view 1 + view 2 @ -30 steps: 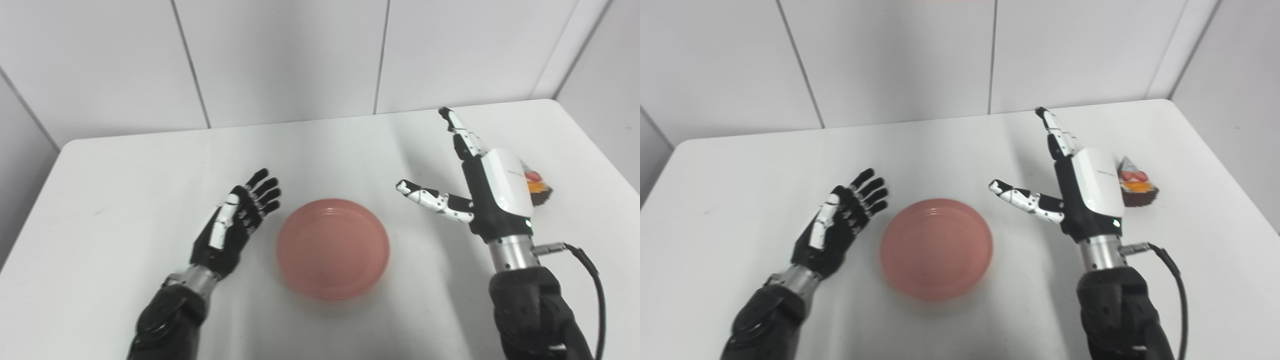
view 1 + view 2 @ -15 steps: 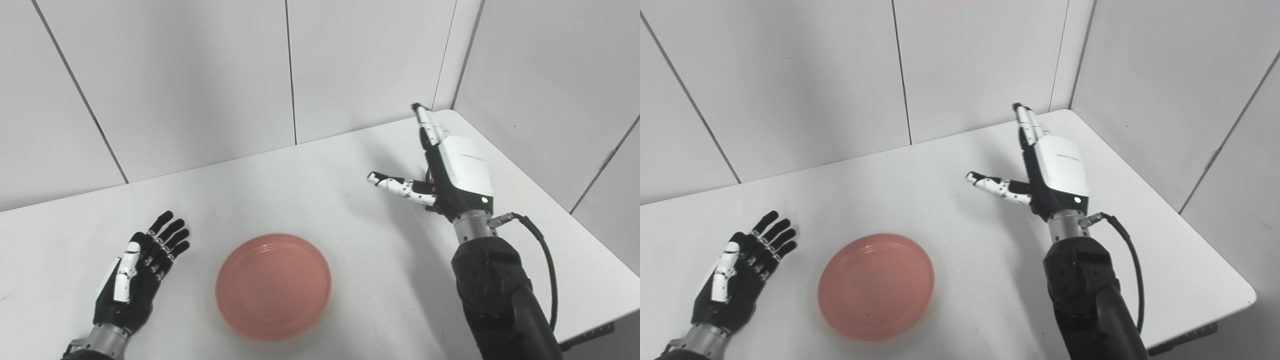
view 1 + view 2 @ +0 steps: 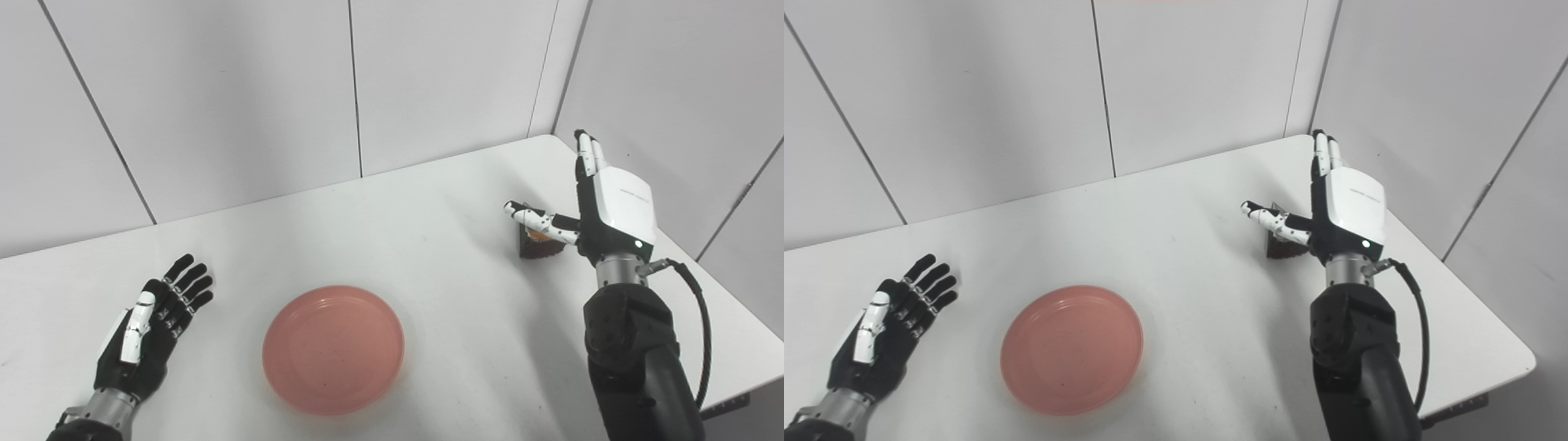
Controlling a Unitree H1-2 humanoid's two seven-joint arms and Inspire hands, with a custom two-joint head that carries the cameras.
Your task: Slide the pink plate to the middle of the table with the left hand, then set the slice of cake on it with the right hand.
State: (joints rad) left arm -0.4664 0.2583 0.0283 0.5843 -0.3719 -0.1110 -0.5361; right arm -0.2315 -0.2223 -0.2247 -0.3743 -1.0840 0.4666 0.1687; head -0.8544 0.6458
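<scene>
Since half a second ago the right hand (image 3: 603,211) has swung out to 2 o'clock. Near to far: pink plate (image 3: 333,348) sits mid-tabletop (image 3: 392,233), sliding looks done; left hand (image 3: 150,327) open at 9 o'clock; right hand spread open against the cake slice (image 3: 538,244), not yet grabbed.

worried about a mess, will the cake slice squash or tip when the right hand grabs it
Probably soft: the cake slice looks like layered dessert, so a firm squeeze may dent it. It stands narrow, so the open right hand beside it could tip it.
</scene>
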